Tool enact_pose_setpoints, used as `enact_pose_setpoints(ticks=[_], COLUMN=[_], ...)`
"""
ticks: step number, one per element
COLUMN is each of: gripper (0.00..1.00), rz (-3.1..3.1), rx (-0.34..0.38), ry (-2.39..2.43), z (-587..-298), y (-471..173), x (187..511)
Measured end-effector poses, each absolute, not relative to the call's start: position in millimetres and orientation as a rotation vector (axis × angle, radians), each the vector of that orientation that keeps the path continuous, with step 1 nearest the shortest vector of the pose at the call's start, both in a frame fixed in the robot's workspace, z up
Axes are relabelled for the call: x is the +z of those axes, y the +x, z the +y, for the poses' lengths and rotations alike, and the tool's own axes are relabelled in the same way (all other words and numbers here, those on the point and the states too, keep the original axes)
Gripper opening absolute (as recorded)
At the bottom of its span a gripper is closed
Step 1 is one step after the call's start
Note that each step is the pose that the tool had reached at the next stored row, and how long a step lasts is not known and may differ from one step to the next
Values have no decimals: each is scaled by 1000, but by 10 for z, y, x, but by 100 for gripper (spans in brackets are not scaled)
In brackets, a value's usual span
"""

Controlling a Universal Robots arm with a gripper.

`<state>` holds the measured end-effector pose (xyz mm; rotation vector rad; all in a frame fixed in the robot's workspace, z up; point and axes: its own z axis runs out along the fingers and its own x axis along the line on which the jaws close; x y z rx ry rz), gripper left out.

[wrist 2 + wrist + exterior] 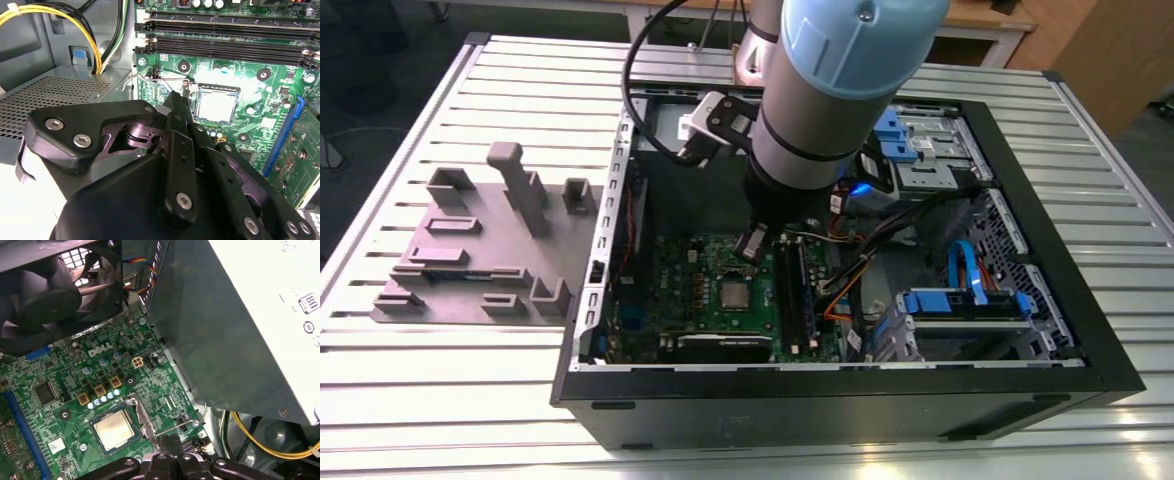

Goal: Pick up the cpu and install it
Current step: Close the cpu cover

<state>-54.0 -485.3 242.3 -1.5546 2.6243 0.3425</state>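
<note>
The cpu (pixel 738 293), a small silver-grey square chip, lies flat in the socket of the green motherboard (pixel 680 270) inside the open computer case. It shows in both wrist views (pixel 216 107) (pixel 115 429). My gripper (pixel 751 243) hangs a little above the board, beside the socket, on the side of the thin wire lever (pixel 175 425). Its black fingers are together, with nothing between them, in the second wrist view (pixel 177 100) and in the first wrist view (pixel 169 441). It does not touch the chip.
A large grey power-supply box (pixel 240 330) and a black fan (pixel 45 295) stand close to the socket. Memory slots (pixel 225 35) and yellow cables (pixel 50 15) run nearby. On the table at the exterior view's left sits a grey fixture plate (pixel 480 240).
</note>
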Motion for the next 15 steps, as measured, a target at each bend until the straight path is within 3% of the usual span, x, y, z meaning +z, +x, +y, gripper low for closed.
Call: enact_pose_setpoints(ticks=[15], gripper=[11], rz=[2627], rx=[338], ry=[-1556], z=[-4873], y=[-540], x=[2423])
